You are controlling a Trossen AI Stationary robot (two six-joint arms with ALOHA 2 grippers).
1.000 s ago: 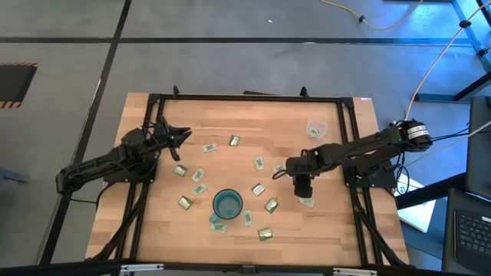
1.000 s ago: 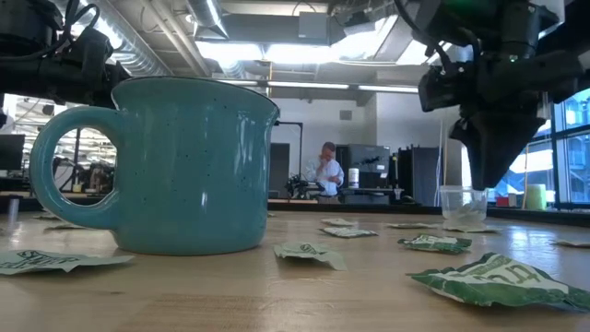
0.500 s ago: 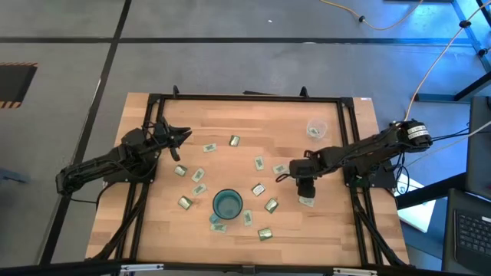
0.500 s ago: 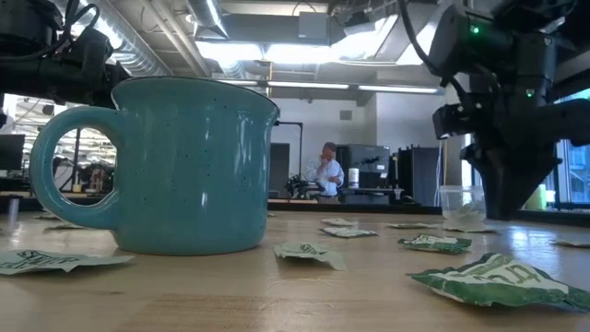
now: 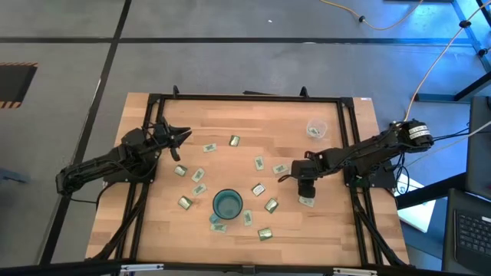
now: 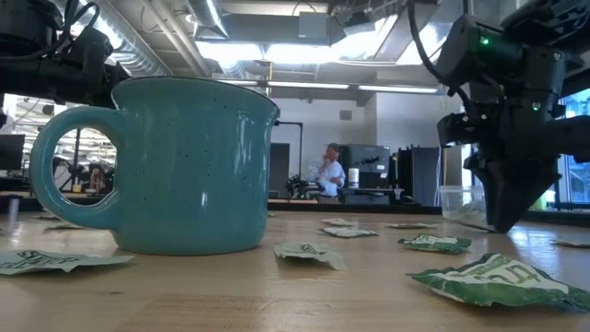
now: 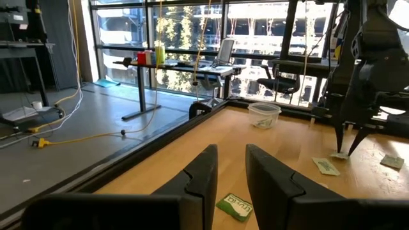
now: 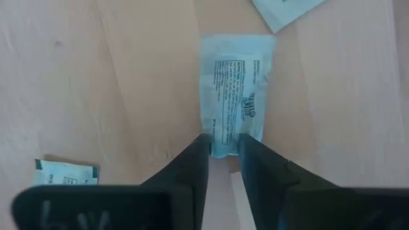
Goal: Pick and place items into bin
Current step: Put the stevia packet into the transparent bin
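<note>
**Right gripper tips down on a packet**

The desk [image 5: 230,115] is pale wood planks with a visible grain, framed by black rails. On it lie small flat packets [image 5: 258,189], thin crinkled rectangles in light green and yellowish wrappers, scattered mostly around a mug [image 5: 227,204] near the desk's middle front. The mug is teal-blue with fine dark speckles, glossy, round, with a loop handle [image 6: 74,180].

The bin [image 5: 316,129] is a small round cup of translucent whitish plastic, standing upright near the far right corner of the desk, well apart from the mug; something pale green shows through its wall at the bottom.

The right gripper [image 5: 304,186] points down at the desk, right of the mug. In the right wrist view its two dark, tapering fingers [image 8: 195,160] stand only slightly apart, tips at the near edge of one packet [image 8: 234,96], a pale bluish-white rectangle with a block of fine print, lying flat on the wood. Whether the jaws actually pinch that edge cannot be told.

The left gripper [image 5: 180,136] waits above the desk's left side, its jaws a little apart and holding nothing, a green packet [image 7: 234,207] on the wood beneath them
</note>
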